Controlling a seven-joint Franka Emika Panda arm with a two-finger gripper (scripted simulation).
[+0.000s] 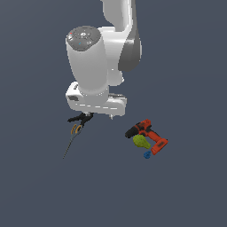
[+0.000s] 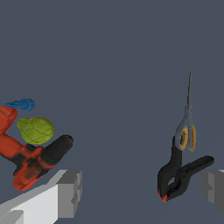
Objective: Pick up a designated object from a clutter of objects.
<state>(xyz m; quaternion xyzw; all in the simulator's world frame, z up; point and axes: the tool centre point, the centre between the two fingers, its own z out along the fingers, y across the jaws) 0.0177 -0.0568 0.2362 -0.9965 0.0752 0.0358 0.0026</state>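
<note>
The slim tool [image 1: 71, 142] lies on the dark floor, its thin shaft pointing away from the arm and its orange-marked handle [image 2: 187, 135] touching the black spring clamp [image 1: 80, 119]. In the wrist view the tool [image 2: 188, 105] lies just beyond the clamp [image 2: 179, 175]. My gripper [image 1: 97, 114] hovers over the clamp's end of the clutter. It is open and empty. Its grey fingers [image 2: 70, 192] stand wide apart in the wrist view. The clamp sits between them, close to the other finger [image 2: 213, 188]. The tool lies past the fingertips, outside the gap.
The red-and-black drill [image 1: 148, 135] lies at the exterior view's right, with the yellow-green lumpy object [image 1: 140, 141] and a tiny blue object [image 1: 146, 154] against it. The wrist view shows the drill [image 2: 35, 159], the lumpy object [image 2: 36, 130] and the blue object [image 2: 21, 104] together.
</note>
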